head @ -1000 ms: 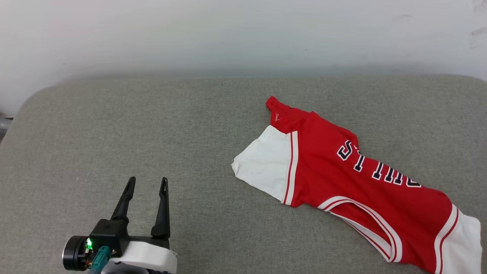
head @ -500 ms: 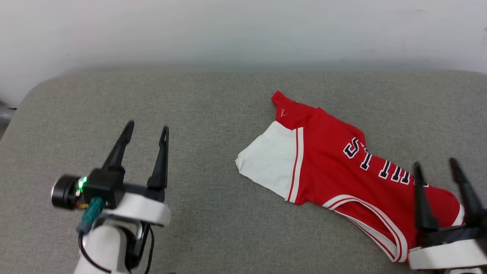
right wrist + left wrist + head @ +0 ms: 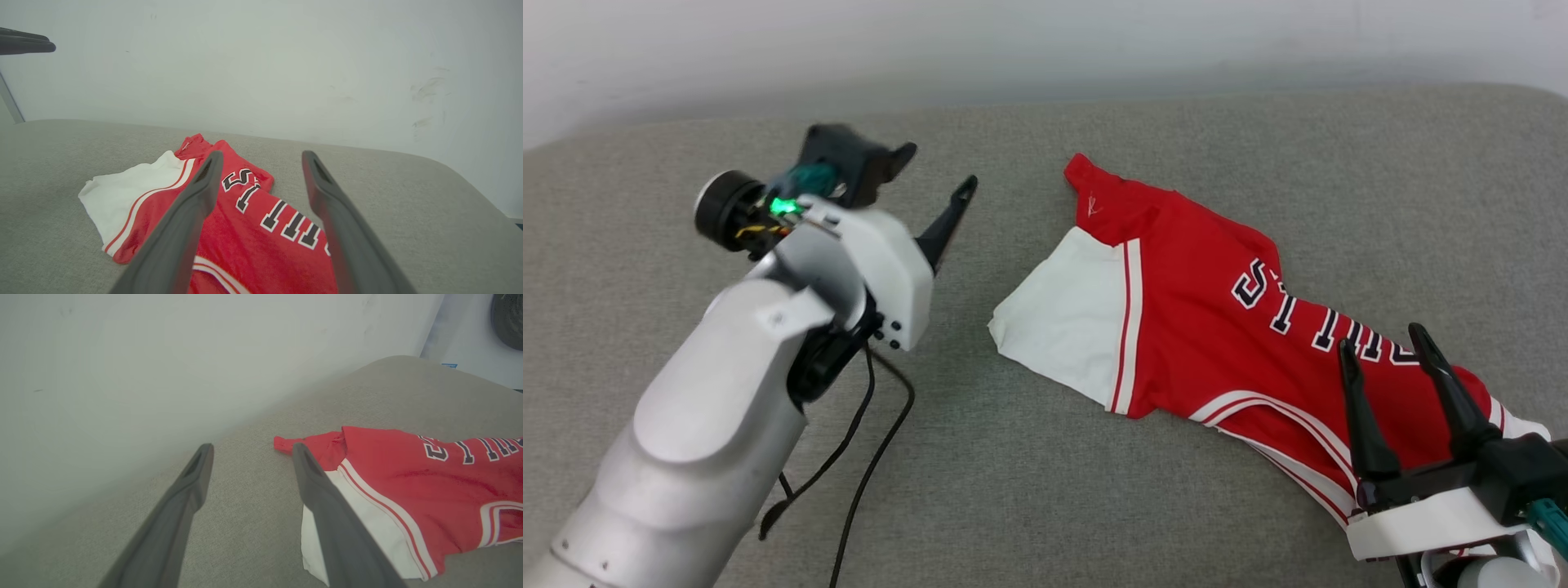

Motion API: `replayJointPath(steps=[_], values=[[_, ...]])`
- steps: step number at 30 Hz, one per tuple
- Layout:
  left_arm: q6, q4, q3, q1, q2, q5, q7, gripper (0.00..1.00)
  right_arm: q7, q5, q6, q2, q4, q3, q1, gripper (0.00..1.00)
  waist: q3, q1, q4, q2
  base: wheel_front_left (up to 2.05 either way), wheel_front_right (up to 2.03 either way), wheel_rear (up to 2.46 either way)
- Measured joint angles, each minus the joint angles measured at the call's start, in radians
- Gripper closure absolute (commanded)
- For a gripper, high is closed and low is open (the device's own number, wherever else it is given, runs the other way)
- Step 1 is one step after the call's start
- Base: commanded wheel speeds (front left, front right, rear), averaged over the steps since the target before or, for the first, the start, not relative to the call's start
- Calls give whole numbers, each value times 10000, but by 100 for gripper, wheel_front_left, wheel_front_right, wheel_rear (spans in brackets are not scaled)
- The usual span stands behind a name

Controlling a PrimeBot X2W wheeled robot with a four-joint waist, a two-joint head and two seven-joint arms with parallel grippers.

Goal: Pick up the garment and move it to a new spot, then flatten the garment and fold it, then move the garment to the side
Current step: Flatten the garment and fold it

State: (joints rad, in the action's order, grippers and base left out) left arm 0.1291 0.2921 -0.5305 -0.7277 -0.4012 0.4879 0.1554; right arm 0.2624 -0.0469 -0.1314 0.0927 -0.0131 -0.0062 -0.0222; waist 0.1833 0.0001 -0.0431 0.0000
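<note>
Here, in the head view, the garment (image 3: 1217,327) lies rumpled from centre to lower right on the grey cushion (image 3: 1045,474); the left gripper (image 3: 935,167), upper left, and the right gripper (image 3: 1382,339), lower right, both gape empty. Left wrist view: garment (image 3: 408,473) at right, beyond spread fingers. Right wrist view: garment (image 3: 253,241) lower centre, under parted fingers.

The right hand (image 3: 1382,339) hides one end of the garment (image 3: 1201,327) (apparently a white sleeve).

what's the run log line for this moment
phase: pre-grasp | garment: lying on grey cushion, unheld | left gripper: open, beside garment | right gripper: open, over garment
</note>
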Motion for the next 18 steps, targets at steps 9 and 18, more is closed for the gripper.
replayJointPath(steps=[9, 18], values=[[0, 324, -3101, -2061, -550, 3436, 4767, 0, 2, 345, 0, -25, -178, 161, -450, 0, 658, 0, -400, 0, 0, 0, 0], [0, 1496, -5499, -3289, -945, 3599, 5781, 0, 6, 573, 0, -198, -284, 462, -1043, 0, 1427, 0, -911, 0, 0, 0, 0]])
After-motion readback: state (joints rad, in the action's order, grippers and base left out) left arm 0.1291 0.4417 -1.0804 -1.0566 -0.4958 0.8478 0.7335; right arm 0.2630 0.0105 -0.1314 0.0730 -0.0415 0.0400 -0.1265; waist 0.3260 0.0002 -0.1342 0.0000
